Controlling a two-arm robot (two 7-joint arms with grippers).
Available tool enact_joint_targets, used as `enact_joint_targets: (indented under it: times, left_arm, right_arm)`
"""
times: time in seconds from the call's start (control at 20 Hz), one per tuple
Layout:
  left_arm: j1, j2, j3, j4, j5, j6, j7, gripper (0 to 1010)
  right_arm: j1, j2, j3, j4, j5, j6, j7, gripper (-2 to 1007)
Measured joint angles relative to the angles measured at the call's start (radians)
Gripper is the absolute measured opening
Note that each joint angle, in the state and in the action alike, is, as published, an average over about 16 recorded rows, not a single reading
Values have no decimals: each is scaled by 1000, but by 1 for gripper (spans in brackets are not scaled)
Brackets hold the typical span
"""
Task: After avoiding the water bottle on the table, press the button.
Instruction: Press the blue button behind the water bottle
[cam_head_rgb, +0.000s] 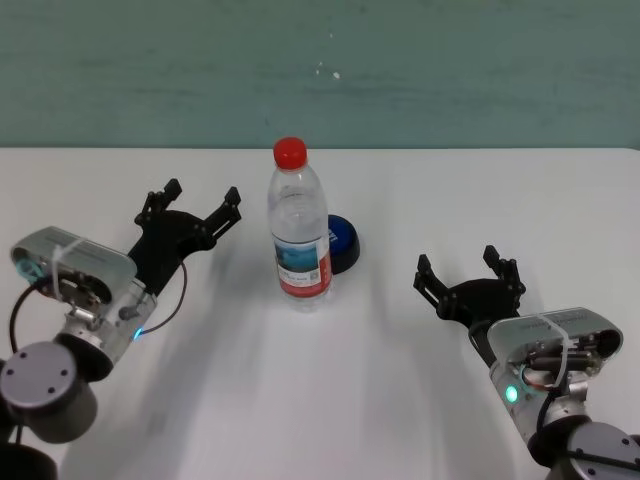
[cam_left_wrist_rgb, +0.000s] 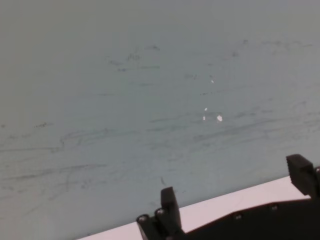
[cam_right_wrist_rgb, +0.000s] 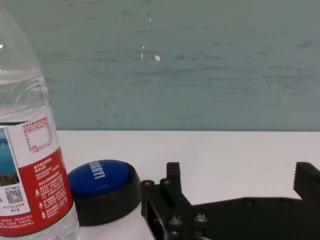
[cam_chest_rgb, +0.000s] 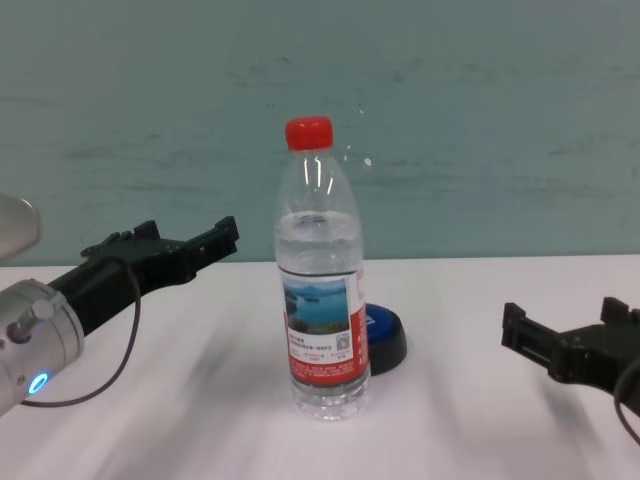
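Head view, left to right: left gripper (cam_head_rgb: 190, 208) raised, jaws apart, nothing held; water bottle (cam_head_rgb: 299, 226) upright to its right, button (cam_head_rgb: 343, 243) tucked just behind bottle; right gripper (cam_head_rgb: 469, 270) low over table (cam_head_rgb: 560, 190), jaws apart, empty, button ahead and leftward. Risk: straight reach from left likely to topple bottle.

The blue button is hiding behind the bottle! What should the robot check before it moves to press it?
1. Tall clear plastic water bottle with red cap upright: ok.
2. Low round blue button with black base visible behind the bottle, untouched: ok.
3. Right tool open, empty, apart from bottle: ok.
4. Left tool open, empty, off to the bottle's left: ok.
5. Straight path from the front to button: not ok, bottle blocks it.
6. White table between right tool and button bare: ok.
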Motion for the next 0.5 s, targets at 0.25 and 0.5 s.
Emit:
enact_joint_targets:
  times: [0.25,0.5]
  left_arm:
    - [-13,-5,0,18,1,-3,1,1010]
    - [-27,-11,0,38,3,-6,2,1010]
  right_arm:
    - [0,0,0,0,0,0,0,1004]
    - [0,0,0,0,0,0,0,1004]
